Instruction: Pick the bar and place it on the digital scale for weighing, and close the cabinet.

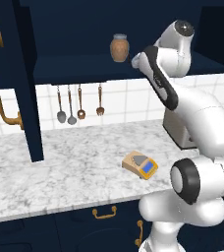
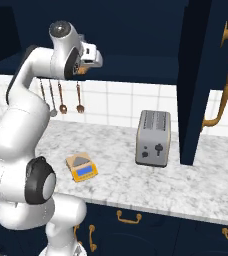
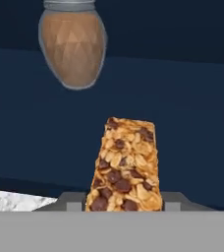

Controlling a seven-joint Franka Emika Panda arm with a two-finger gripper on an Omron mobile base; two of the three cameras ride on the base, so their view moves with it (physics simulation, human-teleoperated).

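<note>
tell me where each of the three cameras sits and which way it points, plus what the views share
Left base view: behind the arm on its left, looking forward and down at the counter; the white arm rises at lower right.
Right base view: behind on its right, same counter, with the toaster; the arm rises at lower left.
Hand view: on the hand, looking along the gripper, shut on the bar, with the jar beyond.
Shared: both base views show the digital scale and hanging utensils; left base and hand views share the jar.
</note>
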